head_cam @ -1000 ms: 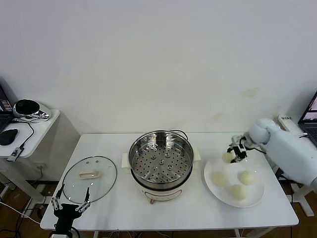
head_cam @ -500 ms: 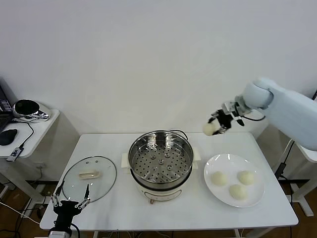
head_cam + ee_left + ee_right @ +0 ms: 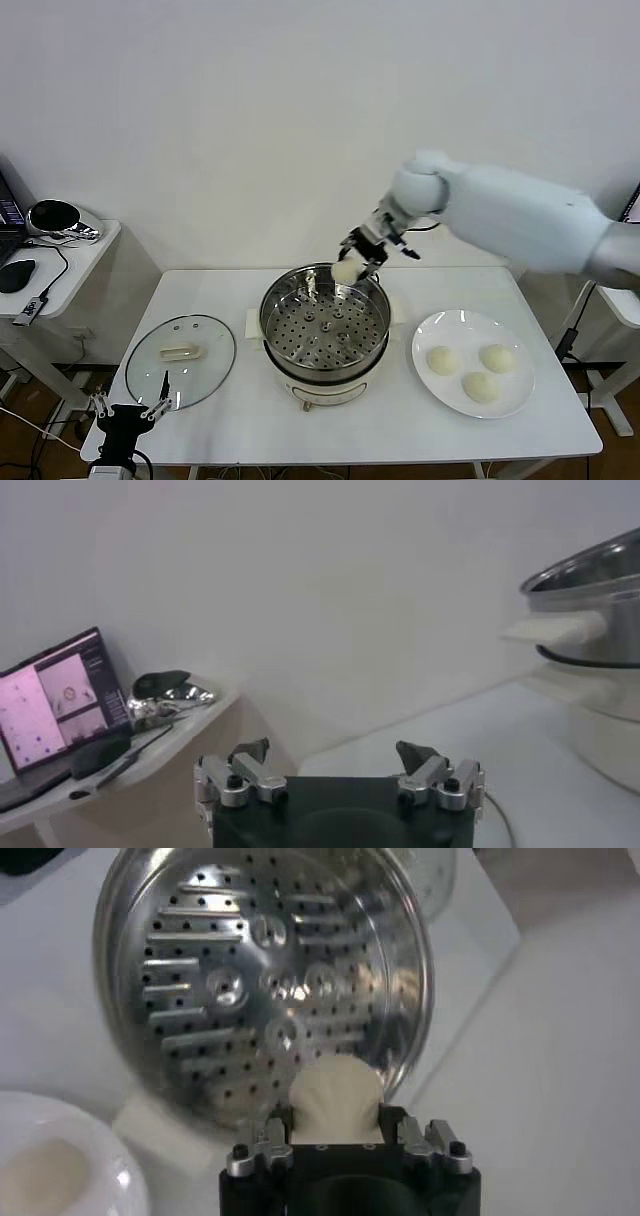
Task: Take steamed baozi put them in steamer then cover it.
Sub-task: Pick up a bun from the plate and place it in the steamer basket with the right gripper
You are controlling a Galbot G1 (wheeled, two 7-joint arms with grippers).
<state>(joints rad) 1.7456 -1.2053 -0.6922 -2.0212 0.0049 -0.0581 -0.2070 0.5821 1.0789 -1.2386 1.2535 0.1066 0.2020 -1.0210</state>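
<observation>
My right gripper [image 3: 352, 262] is shut on a cream-white baozi [image 3: 346, 270] and holds it above the far rim of the steamer [image 3: 325, 330]. In the right wrist view the baozi [image 3: 335, 1100] sits between the fingers over the steamer's perforated tray [image 3: 262, 988], which holds nothing. Three more baozi [image 3: 468, 367] lie on the white plate [image 3: 516, 399] at the right. The glass cover [image 3: 181, 359] with its cream handle lies flat on the table left of the steamer. My left gripper [image 3: 128, 410] is open and empty, low at the table's front left edge.
A side table [image 3: 60, 262] at the far left carries a laptop, a mouse and a shiny object. The steamer's white handle [image 3: 555, 630] shows in the left wrist view. The white wall stands close behind the table.
My right arm has lifted one baozi from the plate and carried it left, from beside the plate to above the steamer's far rim. My left gripper has risen slightly.
</observation>
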